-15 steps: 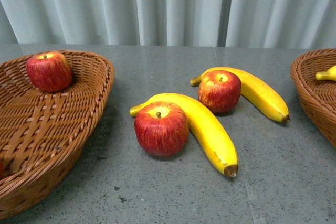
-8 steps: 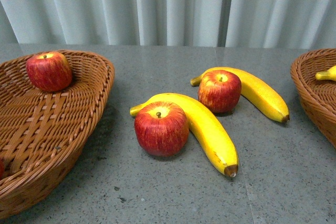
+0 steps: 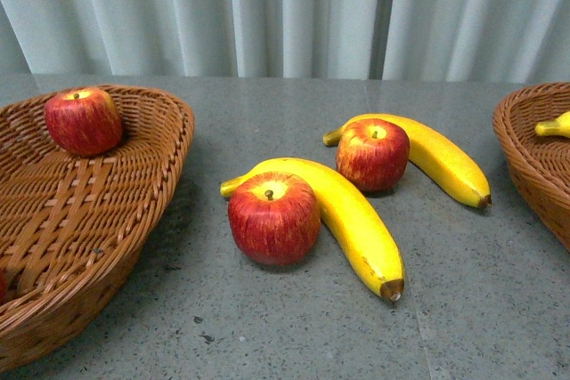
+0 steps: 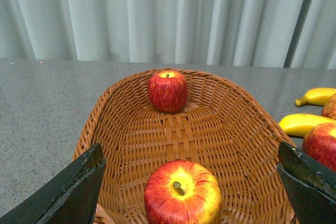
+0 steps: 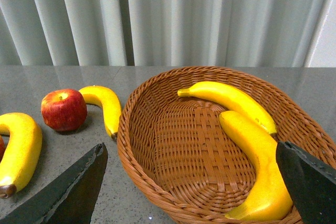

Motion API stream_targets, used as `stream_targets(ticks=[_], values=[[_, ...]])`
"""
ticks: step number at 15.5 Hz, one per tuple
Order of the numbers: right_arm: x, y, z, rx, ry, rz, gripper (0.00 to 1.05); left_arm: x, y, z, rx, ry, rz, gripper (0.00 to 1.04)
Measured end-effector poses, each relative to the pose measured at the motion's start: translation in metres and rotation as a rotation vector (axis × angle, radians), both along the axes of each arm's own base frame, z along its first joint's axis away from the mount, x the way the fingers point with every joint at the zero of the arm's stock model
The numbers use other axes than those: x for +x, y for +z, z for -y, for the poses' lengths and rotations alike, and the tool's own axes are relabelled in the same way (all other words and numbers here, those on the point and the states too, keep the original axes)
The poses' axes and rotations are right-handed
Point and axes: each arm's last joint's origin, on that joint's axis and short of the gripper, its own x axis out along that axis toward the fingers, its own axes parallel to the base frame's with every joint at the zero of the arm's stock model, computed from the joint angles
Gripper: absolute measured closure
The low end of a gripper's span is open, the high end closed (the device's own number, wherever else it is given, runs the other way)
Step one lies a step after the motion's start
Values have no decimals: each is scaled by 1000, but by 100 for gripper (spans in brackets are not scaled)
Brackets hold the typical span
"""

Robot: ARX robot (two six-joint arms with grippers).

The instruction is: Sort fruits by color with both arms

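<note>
On the table in the front view, a red apple (image 3: pixel 273 218) leans against a yellow banana (image 3: pixel 352 215), and behind them a second apple (image 3: pixel 372 154) rests against another banana (image 3: pixel 436 156). Neither arm shows there. My left gripper (image 4: pixel 191 153) is open above the left wicker basket (image 4: pixel 236 124), with an apple (image 4: pixel 182 195) lying between its dark fingers (image 4: pixel 79 187) and another apple (image 4: pixel 167 91) at the far end. My right gripper (image 5: pixel 191 153) is open over the right basket (image 5: pixel 173 145), which holds two bananas (image 5: pixel 233 98) (image 5: pixel 260 156).
The left basket (image 3: pixel 169 144) and the right basket (image 3: pixel 525 157) flank the loose fruit on the grey table. A pale curtain hangs behind the table. From the right wrist, an apple (image 5: pixel 64 109) and a banana (image 5: pixel 105 106) lie just outside the basket rim.
</note>
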Motion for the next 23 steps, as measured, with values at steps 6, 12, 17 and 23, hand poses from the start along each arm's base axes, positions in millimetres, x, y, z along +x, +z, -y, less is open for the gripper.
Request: stream_targets(ticks=[6,12,17,23], values=[[0,0,0,0,-1,0,7,18,23,-5,-92,403,-302,7],[0,0,0,0,0,0,7,130,94,23,-23,50,-199,7],[0,0,0,0,0,0,7,186,84,112,154,-452,-375,7],[0,0,0,0,0,0,7,191,75,132,226,-551,-435,7]])
